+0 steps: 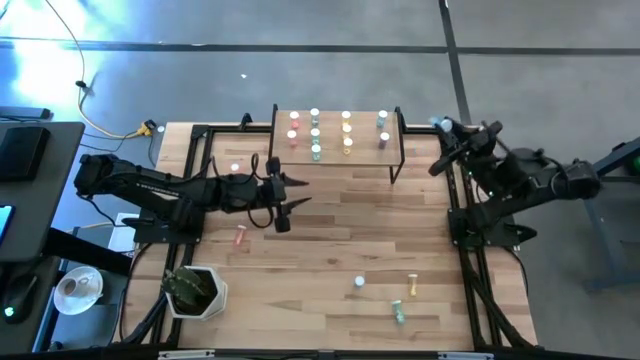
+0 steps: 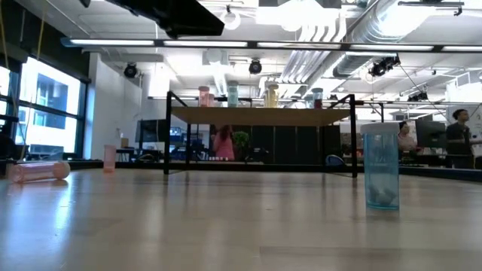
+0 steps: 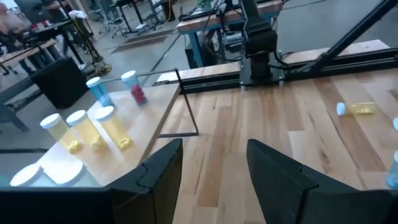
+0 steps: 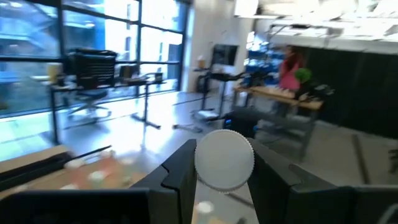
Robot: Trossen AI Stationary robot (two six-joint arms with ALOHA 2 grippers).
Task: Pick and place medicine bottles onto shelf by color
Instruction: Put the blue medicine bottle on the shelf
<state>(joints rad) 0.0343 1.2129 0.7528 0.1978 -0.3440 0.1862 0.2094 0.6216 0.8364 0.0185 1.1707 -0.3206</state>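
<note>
We read the step as a carry: the right gripper (image 4: 222, 171) has its fingers closed on a white-capped bottle (image 4: 224, 159), cap facing the wrist camera, body colour blue. In the high view that arm sits high at the bench's right edge, just beside the shelf's (image 1: 336, 155) right end, so the bottle is off the bench and not yet placed.

The left gripper (image 1: 290, 192) hovers over the bench (image 1: 330, 230) near the shelf's front-left corner, fingers apart and empty.

The shelf already carries about 10 bottles in colour columns: pink at left, then green, yellow, and blue-grey at right.

Loose on the bench:
- a pink bottle (image 1: 240, 237) on its side near the left gripper
- a standing blue bottle (image 1: 359, 284)
- a yellow bottle (image 1: 410, 286) on its side
- a green bottle (image 1: 398, 312) on its side

Next move, as we judge it: bring the held bottle over the column that matches its colour, lower it upright into a free spot without knocking its neighbours, then open. The left arm looks best placed for the pink bottle.
</note>
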